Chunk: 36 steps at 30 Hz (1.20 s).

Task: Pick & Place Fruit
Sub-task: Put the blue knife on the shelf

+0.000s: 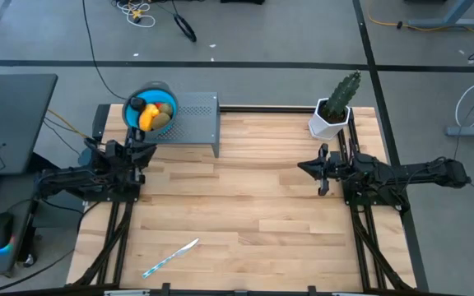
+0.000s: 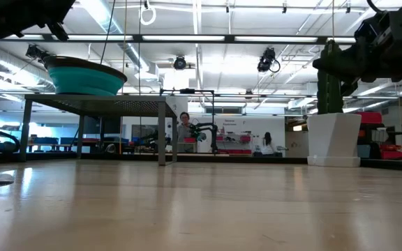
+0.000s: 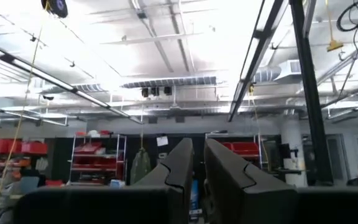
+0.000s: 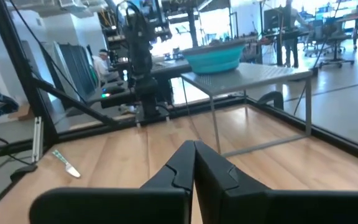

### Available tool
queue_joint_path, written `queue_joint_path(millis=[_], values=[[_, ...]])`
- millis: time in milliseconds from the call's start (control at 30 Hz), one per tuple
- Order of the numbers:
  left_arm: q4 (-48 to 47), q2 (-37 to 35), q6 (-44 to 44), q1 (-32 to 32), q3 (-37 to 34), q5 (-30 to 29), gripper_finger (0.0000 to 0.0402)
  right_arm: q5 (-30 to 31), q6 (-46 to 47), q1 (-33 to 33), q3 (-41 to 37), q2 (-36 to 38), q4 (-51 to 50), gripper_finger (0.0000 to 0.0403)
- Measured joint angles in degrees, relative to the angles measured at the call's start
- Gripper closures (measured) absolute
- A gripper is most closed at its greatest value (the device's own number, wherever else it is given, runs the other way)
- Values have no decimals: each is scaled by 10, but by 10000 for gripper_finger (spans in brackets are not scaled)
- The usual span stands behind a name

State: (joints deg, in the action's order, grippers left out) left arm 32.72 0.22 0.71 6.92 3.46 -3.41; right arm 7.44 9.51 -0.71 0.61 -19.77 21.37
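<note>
The fruit lies in a blue bowl (image 1: 134,117): a yellow-orange oblong (image 1: 148,118), an olive-brown oval (image 1: 164,115) and a small black ball (image 1: 137,104). The bowl (image 4: 215,57) stands on the left end of a grey perforated stand (image 1: 196,119) at the table's far left. My left gripper (image 1: 145,151) is slightly open just in front of the stand, tilted up toward the ceiling, with nothing between its fingers (image 3: 199,177). My right gripper (image 1: 303,167) is shut and empty at the table's right side, pointing level toward the left (image 4: 194,150).
A green cactus in a white pot (image 1: 334,108) stands at the far right corner, just behind my right arm. A slim white-and-blue knife-like stick (image 1: 171,257) lies near the front left. Bare wooden tabletop (image 1: 245,205) stretches between the two arms.
</note>
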Motion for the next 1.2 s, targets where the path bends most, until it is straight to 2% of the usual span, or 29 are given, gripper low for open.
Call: queue_joint_path(millis=[300, 500, 667, 833, 1000, 1200], values=[[-24, -1, 7, 0, 0, -15, 352, -3, -7, 0, 1, 16, -6, 390], [-154, -1, 45, 0, 1, -22, 352, -32, -18, 0, 1, 22, -84, 390], [-212, -1, 43, 0, 2, 6, 352, -32, -1, 0, 1, 22, -104, 390], [-228, 0, 24, 0, 1, 30, 352, -32, -8, 0, 1, 22, -106, 390], [-216, 0, 9, 0, 1, 14, 352, -32, -9, 0, 1, 22, -101, 390], [-155, 0, -2, 0, 1, -3, 352, -31, -5, 0, 1, 22, -97, 390]])
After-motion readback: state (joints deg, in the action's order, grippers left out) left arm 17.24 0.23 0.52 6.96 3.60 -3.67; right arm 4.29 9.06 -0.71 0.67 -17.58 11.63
